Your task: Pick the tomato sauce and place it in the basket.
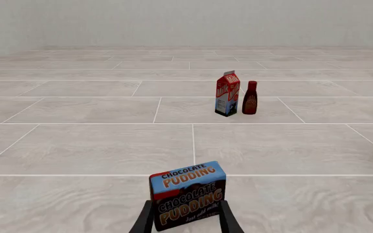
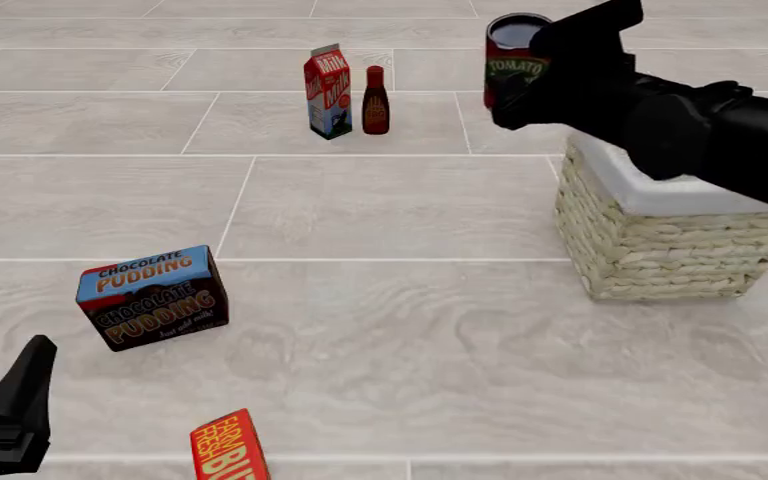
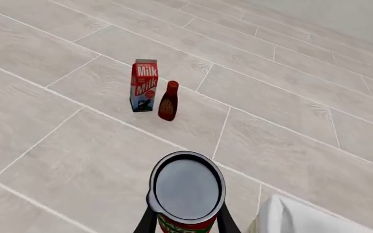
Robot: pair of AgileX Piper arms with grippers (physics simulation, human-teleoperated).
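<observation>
The right gripper [image 3: 186, 221] is grasping the tomato sauce [image 2: 514, 62], its two fingers [image 3: 146, 221] clamping opposite sides of the can, which is standing upright and raised clear of the table [image 2: 384, 210]. In the front view the can is hanging at the far-left corner of the basket [image 2: 658, 245], just outside or over the white cloth rim; which of the two cannot be determined. The right arm [image 2: 704, 125] is reaching in from the right and crossing above the basket's opening. The basket is occupying the right side of the table, with open surface to its left and on its near side. At the far centre, the milk carton [image 2: 328, 92] and the dark red bottle [image 2: 375, 100] are standing just beside each other, well apart from the can. The left gripper [image 1: 186, 224] is sitting low at the near-left edge, its jaws spread and released, with the chocolate pudding box [image 2: 153, 297] just ahead of the fingertips. An orange-red box [image 2: 228, 449] is lying at the near edge, centre-left.
</observation>
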